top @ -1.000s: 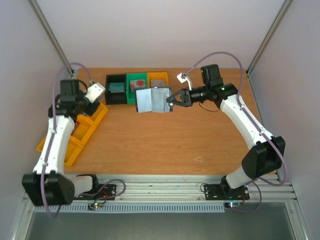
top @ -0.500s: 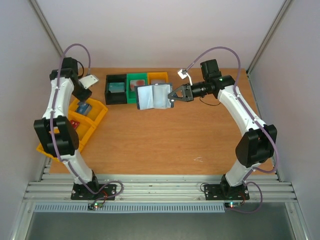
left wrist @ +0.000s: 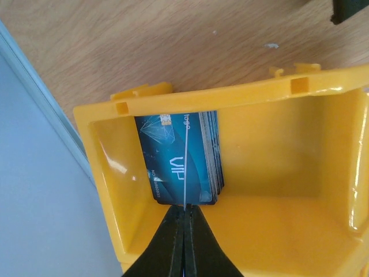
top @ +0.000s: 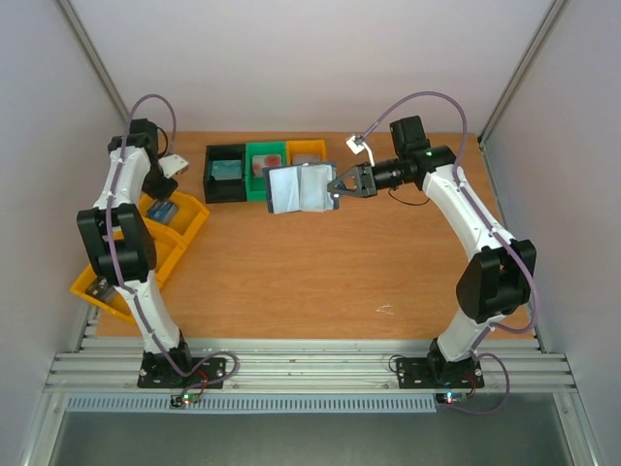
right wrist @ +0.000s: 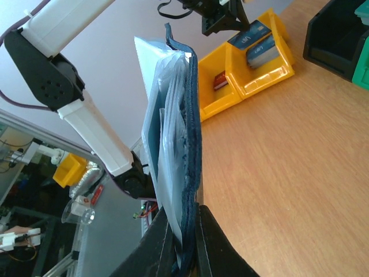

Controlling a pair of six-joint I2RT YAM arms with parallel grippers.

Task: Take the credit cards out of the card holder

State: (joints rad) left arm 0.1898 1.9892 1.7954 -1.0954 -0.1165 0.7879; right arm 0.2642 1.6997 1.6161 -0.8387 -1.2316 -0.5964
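Pale walls (top: 291, 58) enclose a wooden table (top: 291, 282), above which the right gripper (top: 335, 188) pinches the open card holder (top: 296, 189) by 1 edge. The left gripper (left wrist: 184, 210), pressed together on what looks like 1 edge-on card (left wrist: 184, 173), hangs over a yellow bin (left wrist: 277, 144) of stacked credit cards (left wrist: 173, 161). I judge this a drop-off, calling next for release, then a return to the holder.

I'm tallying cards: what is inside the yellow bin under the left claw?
In the yellow bin: a stack of blue cards, top one marked VIP; lower faces are covered.
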